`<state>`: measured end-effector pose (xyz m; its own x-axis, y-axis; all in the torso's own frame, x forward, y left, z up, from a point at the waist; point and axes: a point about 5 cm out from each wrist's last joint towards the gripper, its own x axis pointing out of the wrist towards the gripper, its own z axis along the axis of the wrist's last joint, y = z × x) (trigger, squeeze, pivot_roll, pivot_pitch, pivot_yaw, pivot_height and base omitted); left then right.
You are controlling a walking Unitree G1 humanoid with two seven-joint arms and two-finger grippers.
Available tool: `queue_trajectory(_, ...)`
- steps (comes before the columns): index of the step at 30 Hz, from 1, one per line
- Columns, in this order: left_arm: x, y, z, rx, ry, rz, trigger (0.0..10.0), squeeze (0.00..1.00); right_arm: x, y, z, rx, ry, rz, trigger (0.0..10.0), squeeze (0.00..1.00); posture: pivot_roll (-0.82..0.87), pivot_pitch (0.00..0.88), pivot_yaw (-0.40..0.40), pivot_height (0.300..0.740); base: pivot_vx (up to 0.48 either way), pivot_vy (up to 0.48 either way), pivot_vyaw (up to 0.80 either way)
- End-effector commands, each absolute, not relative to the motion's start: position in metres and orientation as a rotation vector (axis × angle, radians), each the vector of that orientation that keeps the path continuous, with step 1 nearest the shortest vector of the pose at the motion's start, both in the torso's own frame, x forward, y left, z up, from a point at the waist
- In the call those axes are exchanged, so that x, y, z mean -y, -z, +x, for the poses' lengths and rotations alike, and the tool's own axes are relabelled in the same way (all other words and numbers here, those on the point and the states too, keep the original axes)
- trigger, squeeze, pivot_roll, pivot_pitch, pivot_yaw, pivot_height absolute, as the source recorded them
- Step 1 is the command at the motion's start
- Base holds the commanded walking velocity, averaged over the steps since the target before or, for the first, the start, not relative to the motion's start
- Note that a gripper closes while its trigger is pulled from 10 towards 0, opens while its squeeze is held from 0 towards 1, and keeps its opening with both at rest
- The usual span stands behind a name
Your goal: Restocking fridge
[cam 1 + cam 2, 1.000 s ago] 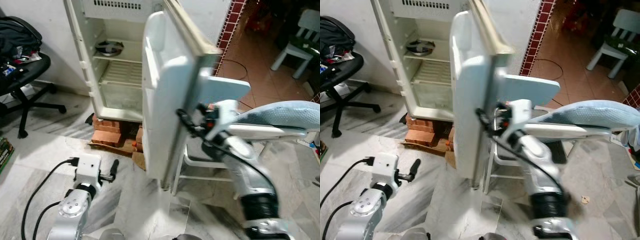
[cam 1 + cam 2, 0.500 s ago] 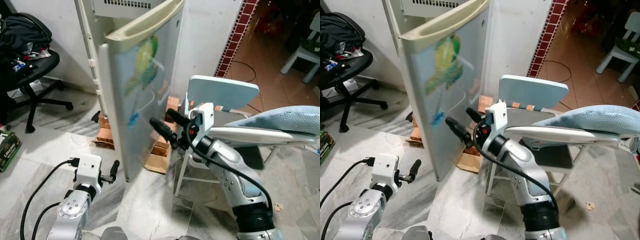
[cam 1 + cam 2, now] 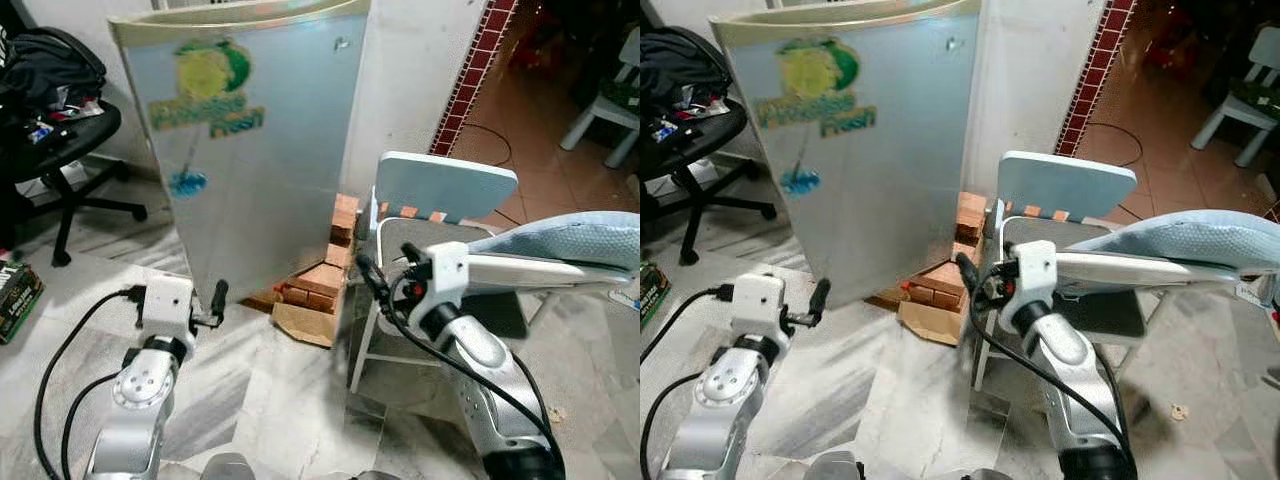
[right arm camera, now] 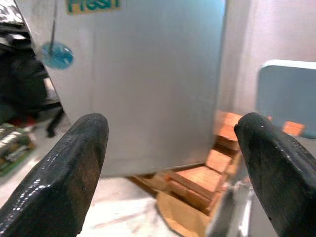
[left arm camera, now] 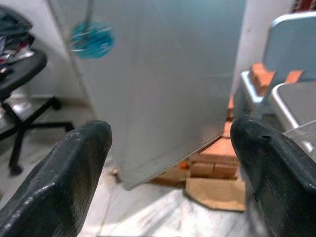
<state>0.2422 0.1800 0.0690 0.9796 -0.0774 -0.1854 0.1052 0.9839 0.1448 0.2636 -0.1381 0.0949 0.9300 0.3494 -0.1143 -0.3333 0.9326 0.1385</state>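
Ahead of both pincers, the fridge [image 3: 250, 150] is seen standing against the white wall, its silver door partly open and facing the robot. A green and yellow sticker [image 3: 208, 88] is carried high on the door, and a small blue mark [image 3: 187, 184] lies below it. The fridge is raised on stacked bricks [image 3: 318, 280], and a flattened piece of cardboard [image 3: 305, 322] is spread on the marble floor [image 3: 270, 400] at their foot.

The left pincer [image 3: 216, 304] is held low, just short of the door's lower edge and apart from it; its fingers [image 5: 69, 173] are spread wide with nothing between them, and the door is framed in the gap. The right pincer [image 3: 383, 285] is held out beyond the door's right side, level with the bricks; its fingers [image 4: 74, 168] are likewise parted and empty, with the door's lower corner and the bricks seen between them.

Close beside the right pincer a pale blue folding chair [image 3: 445, 185] is set, and a light blue padded board [image 3: 560, 240] is laid across behind the right arm. Far off to the left pincer's outer side, a black office chair [image 3: 50, 150] piled with dark clothing is placed.
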Motion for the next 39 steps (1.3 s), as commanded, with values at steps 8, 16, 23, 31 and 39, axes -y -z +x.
queue_trajectory(8, -0.173, -0.066, 0.244, -0.176, 0.138, 0.163, 10.0, 0.00, 0.149, -0.094, 0.262, -0.100, -0.216, 0.047, 10.0, 0.00, 0.07, 0.000, -0.043, 0.740, 0.000, 0.480, 0.00)
queue_trajectory(16, -0.172, -0.064, 0.243, -0.176, 0.147, 0.173, 10.0, 0.00, 0.158, -0.092, 0.263, -0.096, -0.148, 0.018, 10.0, 0.00, 0.07, 0.000, -0.046, 0.740, 0.000, 0.480, 0.00)
queue_trajectory(23, -0.168, -0.064, 0.244, -0.171, 0.164, 0.182, 10.0, 0.00, 0.161, -0.091, 0.265, -0.094, -0.102, 0.007, 10.0, 0.00, 0.07, 0.000, -0.041, 0.740, 0.000, 0.480, -0.46)
queue_trajectory(31, -0.165, -0.063, 0.247, -0.159, 0.188, 0.187, 10.0, 0.00, 0.164, -0.087, 0.263, -0.090, -0.072, -0.004, 10.0, 0.00, 0.06, 0.000, -0.036, 0.740, 0.000, 0.480, -0.80)
queue_trajectory(39, -0.163, -0.064, 0.242, -0.125, 0.204, 0.141, 10.0, 0.00, 0.166, -0.083, 0.258, -0.102, -0.051, -0.007, 10.0, 0.00, 0.04, 0.000, -0.025, 0.740, 0.000, 0.099, -0.12)
